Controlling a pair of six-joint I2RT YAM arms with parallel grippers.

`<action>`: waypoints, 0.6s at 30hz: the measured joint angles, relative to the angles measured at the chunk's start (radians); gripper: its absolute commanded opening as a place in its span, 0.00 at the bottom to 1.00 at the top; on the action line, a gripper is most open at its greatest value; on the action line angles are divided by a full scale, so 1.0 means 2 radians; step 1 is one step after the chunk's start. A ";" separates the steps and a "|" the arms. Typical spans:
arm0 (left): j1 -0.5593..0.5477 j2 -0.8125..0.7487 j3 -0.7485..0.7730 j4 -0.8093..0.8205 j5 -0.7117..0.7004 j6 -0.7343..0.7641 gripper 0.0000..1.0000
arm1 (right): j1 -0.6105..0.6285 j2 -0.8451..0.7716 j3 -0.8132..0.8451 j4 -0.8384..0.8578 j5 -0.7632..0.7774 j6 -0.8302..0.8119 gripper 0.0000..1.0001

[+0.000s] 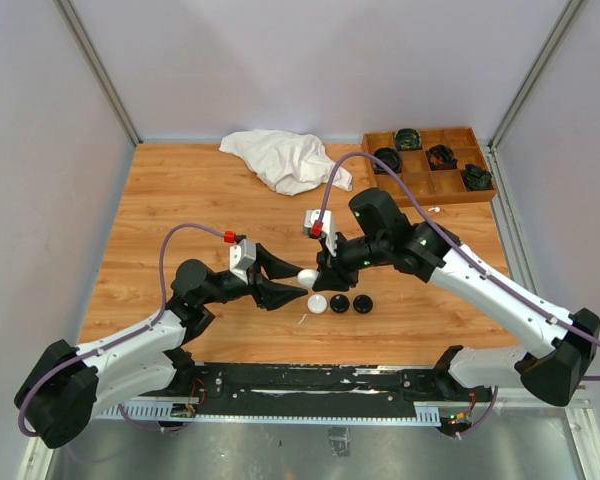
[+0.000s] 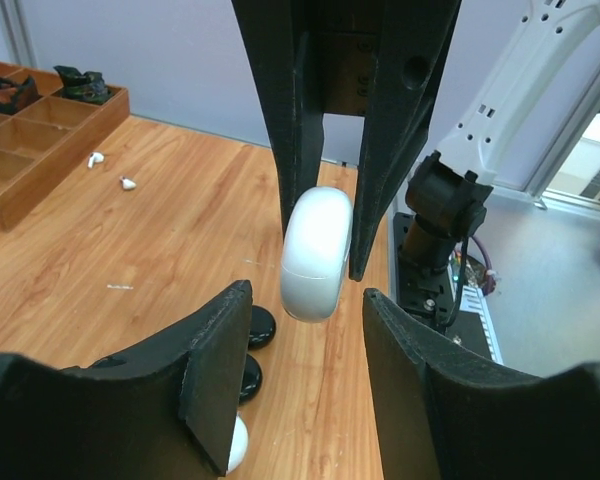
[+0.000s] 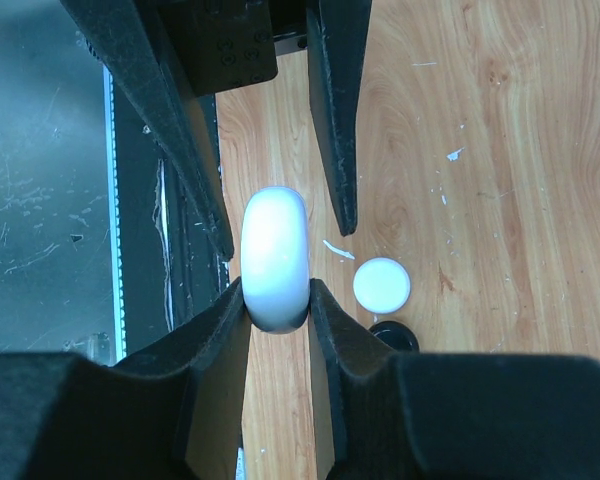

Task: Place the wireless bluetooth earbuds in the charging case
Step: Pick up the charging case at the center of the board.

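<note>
A white round charging case (image 1: 307, 277) hangs on edge above the table, closed, its seam showing. My right gripper (image 3: 277, 290) is shut on the charging case (image 3: 275, 255), pads pressing its two flat faces. My left gripper (image 2: 307, 300) faces it from the other side and is open, with its fingers on either side of the case (image 2: 317, 252) and gaps on both sides. Two tiny white earbuds (image 2: 97, 158) lie on the wood near the tray.
Below the held case sit a white puck (image 1: 318, 304) and two black pucks (image 1: 339, 303). A wooden compartment tray (image 1: 442, 182) with coiled black items stands at the back right. A crumpled white cloth (image 1: 285, 158) lies at the back centre.
</note>
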 measured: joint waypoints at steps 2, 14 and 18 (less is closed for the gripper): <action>-0.002 0.003 0.001 0.000 0.002 0.000 0.51 | 0.000 0.002 0.003 -0.002 0.000 -0.001 0.03; -0.006 0.010 0.001 0.000 0.004 -0.004 0.33 | 0.007 0.018 0.014 -0.007 0.003 -0.008 0.04; -0.007 0.010 0.001 -0.001 0.003 -0.007 0.12 | 0.012 0.020 0.020 -0.014 0.007 -0.012 0.07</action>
